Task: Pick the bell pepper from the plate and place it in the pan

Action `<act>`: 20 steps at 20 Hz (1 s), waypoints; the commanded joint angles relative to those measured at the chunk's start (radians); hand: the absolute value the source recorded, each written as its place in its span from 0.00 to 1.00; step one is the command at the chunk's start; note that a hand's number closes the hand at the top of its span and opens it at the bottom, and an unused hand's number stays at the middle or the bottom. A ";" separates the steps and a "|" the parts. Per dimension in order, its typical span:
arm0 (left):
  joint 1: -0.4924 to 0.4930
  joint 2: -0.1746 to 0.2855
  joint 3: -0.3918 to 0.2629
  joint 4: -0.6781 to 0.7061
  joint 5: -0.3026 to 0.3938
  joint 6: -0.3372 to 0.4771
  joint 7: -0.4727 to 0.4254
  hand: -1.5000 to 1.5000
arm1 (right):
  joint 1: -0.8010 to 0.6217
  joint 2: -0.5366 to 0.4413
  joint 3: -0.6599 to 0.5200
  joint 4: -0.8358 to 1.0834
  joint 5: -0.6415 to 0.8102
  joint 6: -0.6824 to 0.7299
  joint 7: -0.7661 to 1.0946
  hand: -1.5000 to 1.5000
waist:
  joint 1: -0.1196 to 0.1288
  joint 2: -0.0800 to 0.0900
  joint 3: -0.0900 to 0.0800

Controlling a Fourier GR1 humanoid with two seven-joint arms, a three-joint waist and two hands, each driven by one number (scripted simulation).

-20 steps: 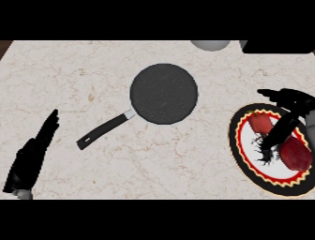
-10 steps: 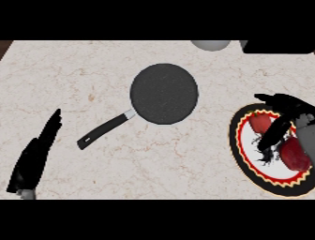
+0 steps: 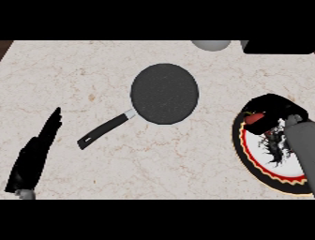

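Observation:
At the right lies a round plate [image 3: 246,151] with a black rim, a gold and red ring and a white middle with a black pattern. Over its far edge my right hand [image 3: 279,108] has its fingers curled round the red bell pepper [image 3: 257,117], of which only a small part shows. The black pan [image 3: 164,93] sits in the counter's middle, left of the plate, with nothing in it. Its handle [image 3: 105,129] points to the near left. At the lower left my left hand [image 3: 37,153] rests open, fingers straight.
A grey round object [image 3: 211,44] and a black block [image 3: 282,46] stand at the counter's far edge on the right. The marble counter [image 3: 70,79] ends at a dark floor strip on the left.
My right hand has slid toward the plate's far edge and closed round the bell pepper, so the plate's white middle now shows. The pan and my left hand have not moved.

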 commanded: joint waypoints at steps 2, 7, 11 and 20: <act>-0.011 -0.032 -0.008 0.038 -0.047 0.040 -0.024 0.50 | 0.018 0.077 -0.008 -0.009 -0.002 -0.024 0.002 1.00 | -0.006 -0.001 0.000; -0.003 0.021 0.058 -0.007 0.033 -0.058 0.000 0.50 | 0.046 0.020 -0.060 -0.012 -0.009 0.016 -0.047 1.00 | -0.005 -0.001 0.000; 0.050 -0.007 0.047 0.032 0.004 -0.006 -0.038 0.50 | 0.158 0.155 0.000 -0.193 0.101 -0.227 0.268 1.00 | -0.042 -0.019 -0.005; 0.070 0.002 0.046 -0.005 -0.002 -0.009 -0.006 0.50 | 0.234 0.168 0.203 -0.501 0.562 -0.538 0.630 1.00 | -0.065 -0.039 -0.008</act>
